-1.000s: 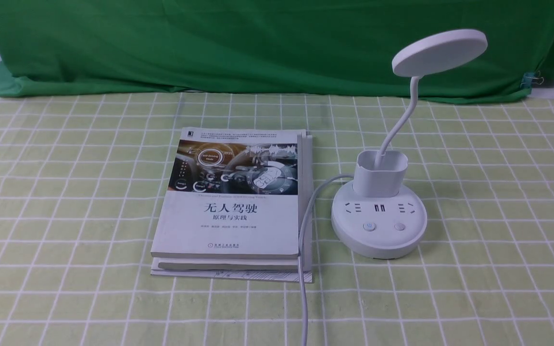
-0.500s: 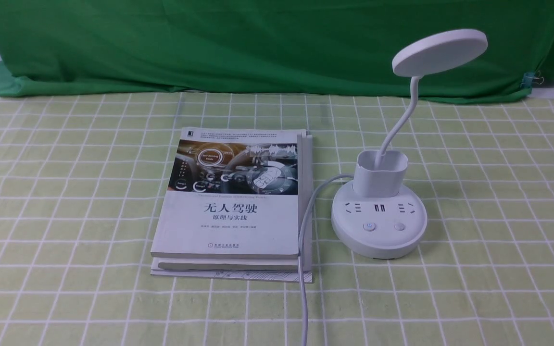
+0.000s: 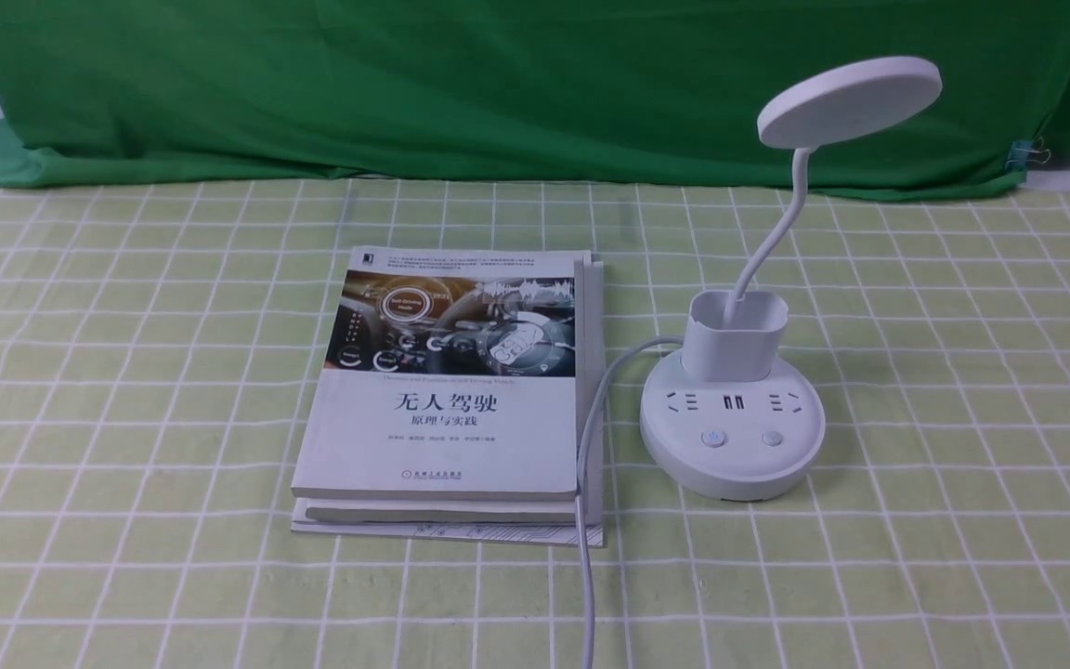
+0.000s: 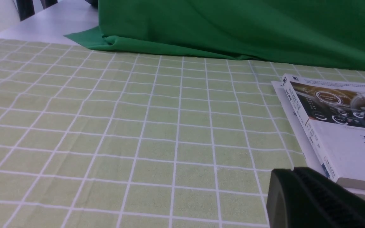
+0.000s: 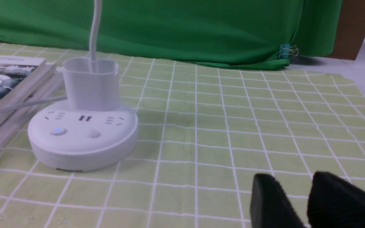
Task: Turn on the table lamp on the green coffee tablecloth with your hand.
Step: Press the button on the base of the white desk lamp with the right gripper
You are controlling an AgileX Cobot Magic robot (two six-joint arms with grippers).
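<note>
1. On the green coffee tablecloth, front view: the table lamp stands just right of the book. Its disc head shows only here. Its cup holds just the neck.
2. Left wrist view: the book's corner; of the left tool one dark piece shows, so I cannot tell its state.
3. Right wrist view: the right tool is parted and empty, beyond the lamp from the book. One button glows blue.
</note>
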